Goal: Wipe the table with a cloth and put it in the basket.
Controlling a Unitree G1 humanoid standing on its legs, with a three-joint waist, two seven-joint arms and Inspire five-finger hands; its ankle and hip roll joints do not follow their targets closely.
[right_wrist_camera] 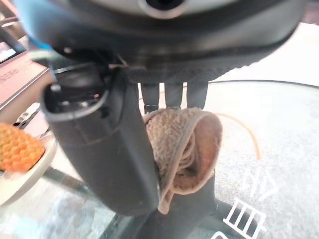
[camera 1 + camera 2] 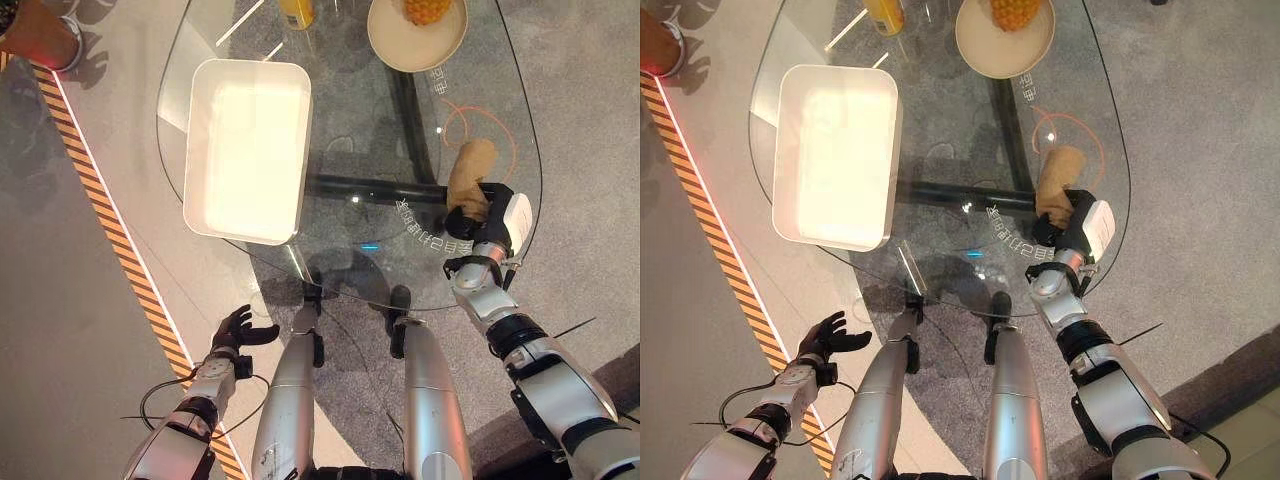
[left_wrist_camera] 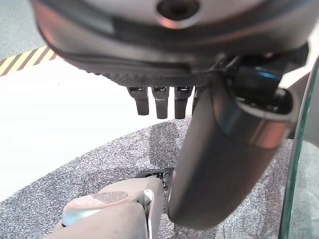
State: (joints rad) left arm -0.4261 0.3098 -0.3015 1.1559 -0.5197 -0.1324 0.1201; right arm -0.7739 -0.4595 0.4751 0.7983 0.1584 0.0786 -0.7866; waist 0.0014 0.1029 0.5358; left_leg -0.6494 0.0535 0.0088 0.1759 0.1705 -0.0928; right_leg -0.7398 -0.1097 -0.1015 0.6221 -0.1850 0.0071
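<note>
A tan cloth point(image 2: 472, 170) lies bunched on the right side of the round glass table point(image 2: 350, 230). My right hand point(image 2: 487, 215) is shut on the cloth's near end; in the right wrist view the folded cloth point(image 1: 187, 144) sits pinched between the thumb point(image 1: 104, 149) and the fingers. A white rectangular basket point(image 2: 247, 148) stands on the table's left part. My left hand point(image 2: 238, 331) hangs low at the left, below the table's edge, with its fingers relaxed and nothing in it.
A beige plate point(image 2: 400, 42) bearing a pineapple point(image 2: 426, 10) sits at the table's far side, next to a yellow bottle point(image 2: 297, 12). A yellow-black striped line point(image 2: 110, 230) runs along the floor at left. A potted plant point(image 2: 45, 35) shows at the top left.
</note>
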